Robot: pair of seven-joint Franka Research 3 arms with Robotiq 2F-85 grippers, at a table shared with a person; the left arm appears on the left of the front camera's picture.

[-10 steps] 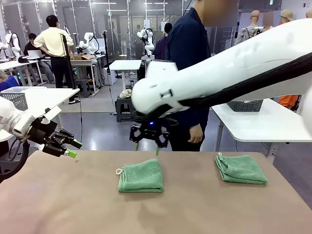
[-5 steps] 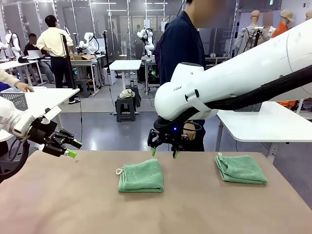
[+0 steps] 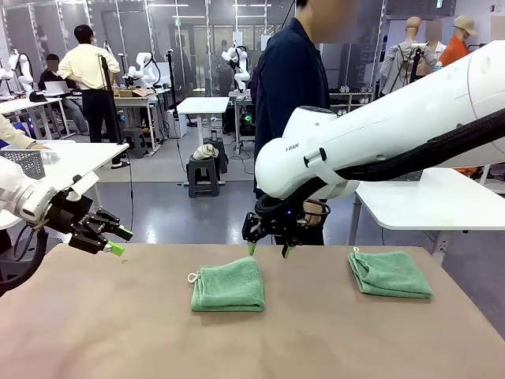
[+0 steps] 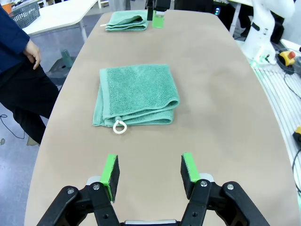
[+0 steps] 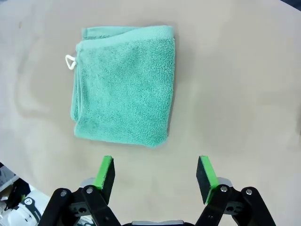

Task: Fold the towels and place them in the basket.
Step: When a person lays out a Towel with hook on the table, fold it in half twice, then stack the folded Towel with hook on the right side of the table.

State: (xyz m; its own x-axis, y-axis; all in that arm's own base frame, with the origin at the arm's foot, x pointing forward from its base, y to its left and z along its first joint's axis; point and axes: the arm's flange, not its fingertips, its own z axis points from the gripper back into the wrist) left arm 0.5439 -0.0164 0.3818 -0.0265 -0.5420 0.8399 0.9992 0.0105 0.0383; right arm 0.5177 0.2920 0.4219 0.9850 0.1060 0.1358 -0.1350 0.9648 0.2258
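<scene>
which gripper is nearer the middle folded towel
Right. The right gripper hangs open high over the table, off the middle folded towel's near right side. The left gripper is open, off at the table's left edge.

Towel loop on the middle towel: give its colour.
White, against the light-green middle towel. The loop shows best in the left wrist view.

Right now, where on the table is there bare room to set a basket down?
Bare top runs between the middle towel and right towel, and along the near edge. Left of the middle towel is bare too. The right claw hovers off the middle towel's near right side.
</scene>
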